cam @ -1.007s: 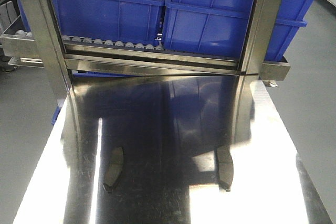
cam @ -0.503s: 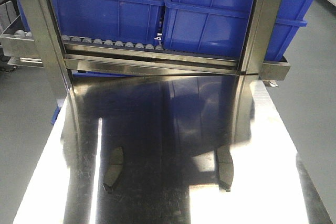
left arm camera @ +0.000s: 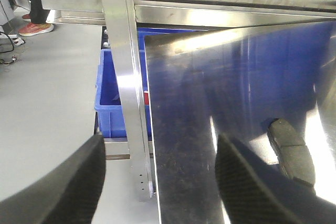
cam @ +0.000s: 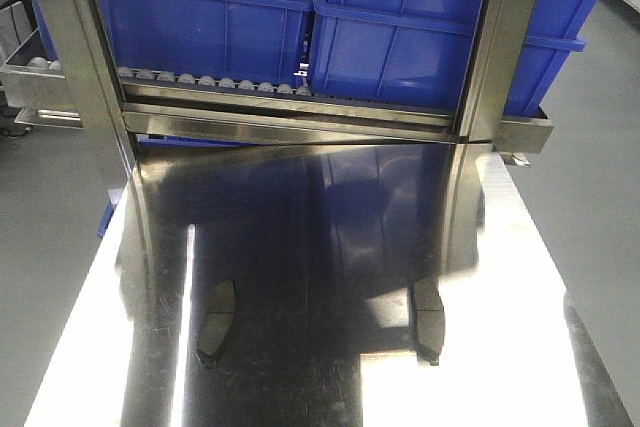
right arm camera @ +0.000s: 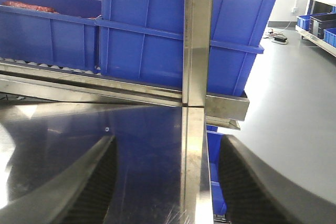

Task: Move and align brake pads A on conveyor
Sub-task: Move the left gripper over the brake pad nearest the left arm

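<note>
Polished reflective steel counter [cam: 330,207] fills the lower front view, with big blue plastic bins [cam: 400,17] on a roller rack [cam: 210,80] across the top. The left hand [left arm camera: 160,145] and right hand [right arm camera: 168,145] both hang released, black fingers spread, grasping nothing. One dark grey curved oblong brake pad [cam: 216,322] lies on the counter at lower left, a second brake pad [cam: 428,319] at lower right, well apart.
</note>
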